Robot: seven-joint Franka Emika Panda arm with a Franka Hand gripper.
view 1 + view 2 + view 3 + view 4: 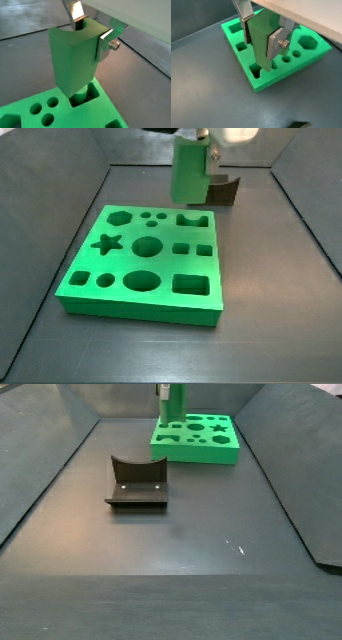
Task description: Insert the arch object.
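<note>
Gripper (91, 31) clamps tall green arch piece (73, 60) over green board (33, 112); lower end just above hole.

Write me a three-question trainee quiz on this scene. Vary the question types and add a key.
1. True or false: the pincer is shut on the green arch piece.
2. Where is that piece's lower end? A) at the arch-shaped hole of the green board; B) over the star hole; C) on the bare floor.
3. Missing word: the dark fixture stands on the ____, apart from the board.

Key: 1 true; 2 A; 3 floor.
</note>
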